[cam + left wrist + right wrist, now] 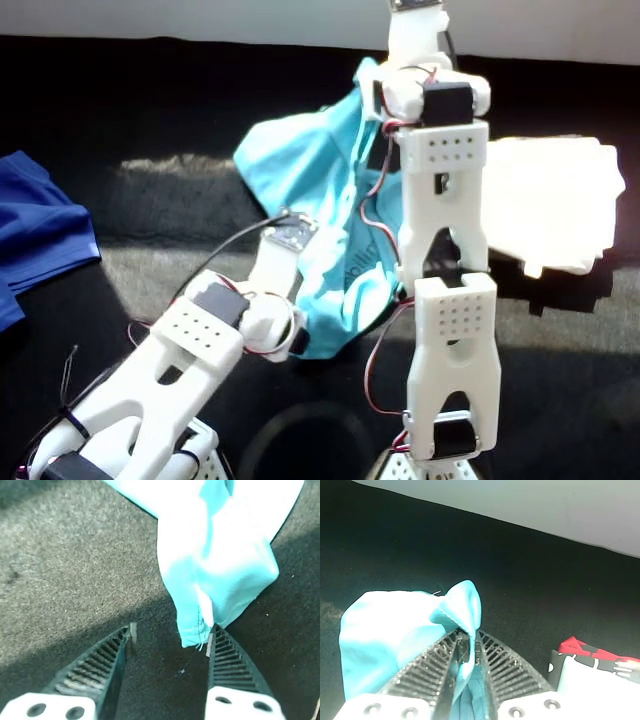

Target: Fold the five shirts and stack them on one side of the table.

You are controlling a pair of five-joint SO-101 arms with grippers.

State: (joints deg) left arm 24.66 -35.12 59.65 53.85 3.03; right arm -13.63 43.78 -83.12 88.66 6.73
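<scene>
A: What does the high view show?
B: The teal shirt (300, 165) lies crumpled at frame centre on the bench (150, 120). A blue shirt (40, 225) is at the left edge.
A: And the wrist views?
B: The right claw (467, 641) is clenched on a teal fold. The left claw (171, 630) is released, beside a shirt corner.

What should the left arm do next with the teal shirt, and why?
Probably ease the left gripper forward and close on the corner of the teal shirt: its jaws stand open with that corner beside one fingertip, while the right gripper is shut on another fold.
</scene>
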